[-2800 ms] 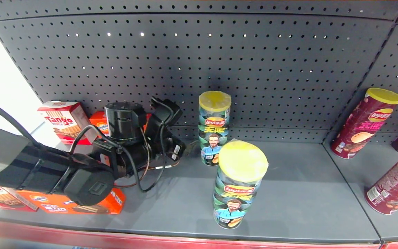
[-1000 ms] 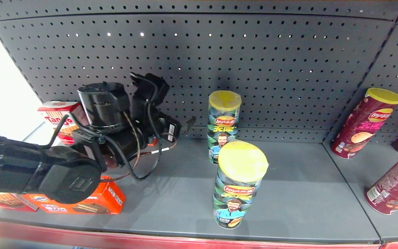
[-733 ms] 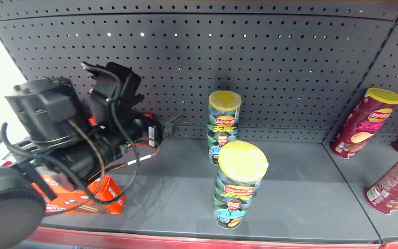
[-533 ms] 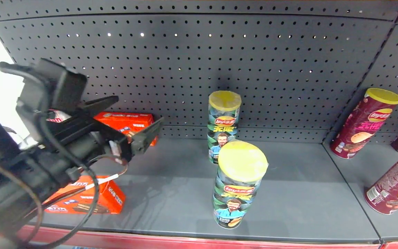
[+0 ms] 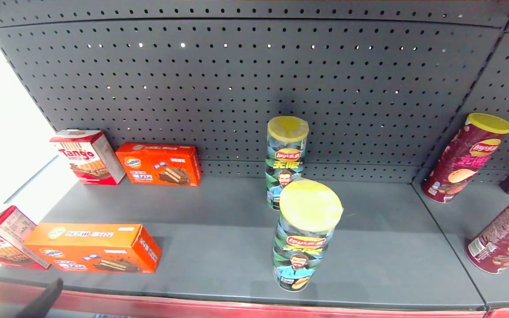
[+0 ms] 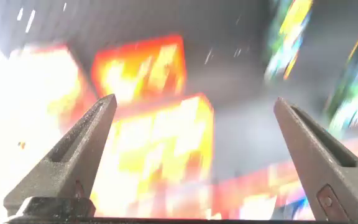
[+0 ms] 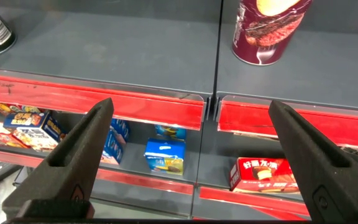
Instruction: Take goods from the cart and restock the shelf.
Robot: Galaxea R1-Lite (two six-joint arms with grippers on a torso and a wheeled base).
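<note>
Head view: left gripper (image 6: pixel 194 102) has backed off the shelf (image 5: pixel 391 247) to its front-left edge, jaws wide, empty. Rear green chips can (image 5: pixel 286 159) is left upright at the pegboard (image 5: pixel 237 88). Right gripper (image 7: pixel 191 102) wide, empty. Placement looks done.

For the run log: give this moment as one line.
left end effector open | right end effector open | front green chip can upright on shelf
</note>
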